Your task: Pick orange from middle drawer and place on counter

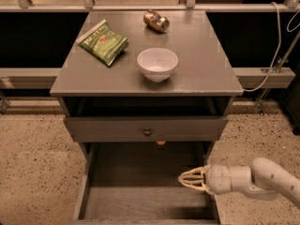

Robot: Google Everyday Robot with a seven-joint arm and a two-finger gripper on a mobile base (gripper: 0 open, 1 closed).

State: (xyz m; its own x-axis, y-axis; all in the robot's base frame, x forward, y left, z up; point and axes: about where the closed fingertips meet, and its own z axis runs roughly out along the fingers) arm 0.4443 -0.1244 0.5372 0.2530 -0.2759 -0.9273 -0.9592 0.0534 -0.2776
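Observation:
The orange [161,143] lies at the back of the open middle drawer [136,198], only a small part showing under the drawer front with the round knob [147,131]. My gripper [186,179] hovers over the right side of the drawer, in front of and to the right of the orange, pointing left. Its fingers are drawn together with nothing between them. The counter [206,60] is the grey top of the cabinet, above the drawers.
On the counter stand a white bowl [157,63], a green snack bag [104,42] and a brownish can [156,21] lying on its side. A white cable [274,46] hangs at the right. Speckled floor surrounds the cabinet.

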